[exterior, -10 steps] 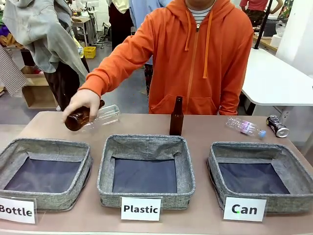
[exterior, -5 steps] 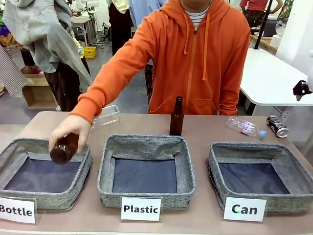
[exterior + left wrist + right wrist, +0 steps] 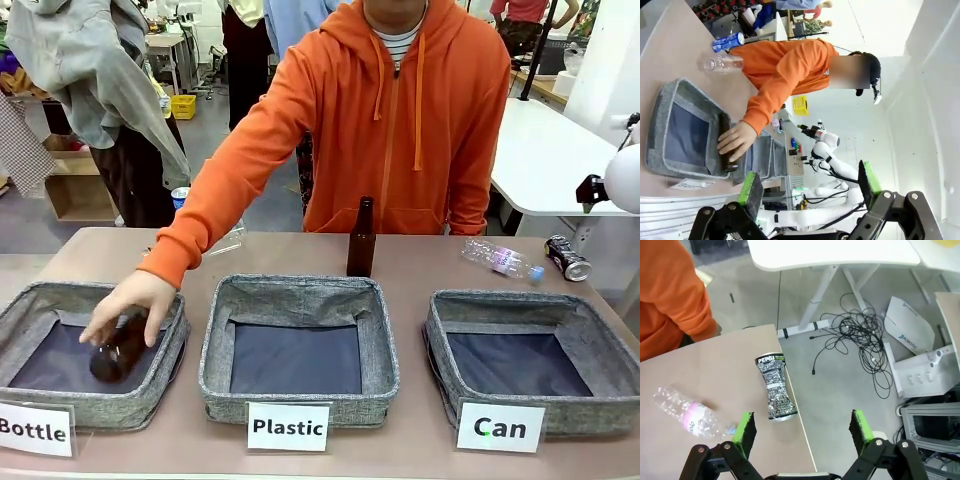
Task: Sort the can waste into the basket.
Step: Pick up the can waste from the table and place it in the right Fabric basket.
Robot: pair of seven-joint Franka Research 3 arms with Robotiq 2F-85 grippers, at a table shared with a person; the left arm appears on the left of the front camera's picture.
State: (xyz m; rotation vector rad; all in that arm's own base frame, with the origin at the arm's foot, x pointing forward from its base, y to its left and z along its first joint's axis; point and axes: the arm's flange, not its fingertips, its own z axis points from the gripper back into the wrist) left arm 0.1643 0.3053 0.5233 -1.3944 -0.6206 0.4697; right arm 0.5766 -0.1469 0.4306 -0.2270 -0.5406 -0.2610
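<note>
At the far right corner of the table [image 3: 420, 262], on its side and close to the edge: the dark can [image 3: 567, 257]. From the right gripper [image 3: 802, 429], ahead and a little off-centre toward one finger, long axis crosswise to the closing line, so fit for a straight descent. Jaws wide, holding nothing. For the blue can [image 3: 727, 41], probably the far left edge, nearer the left gripper [image 3: 809, 181], also wide and bare. Near the dark can, on the robot's side, the basket [image 3: 500, 305].

"Bottle" sign [image 3: 35, 430], "Plastic" sign [image 3: 288, 427], "Can" sign [image 3: 499, 428]; dark can [image 3: 775, 387]: "PEPSI".
</note>
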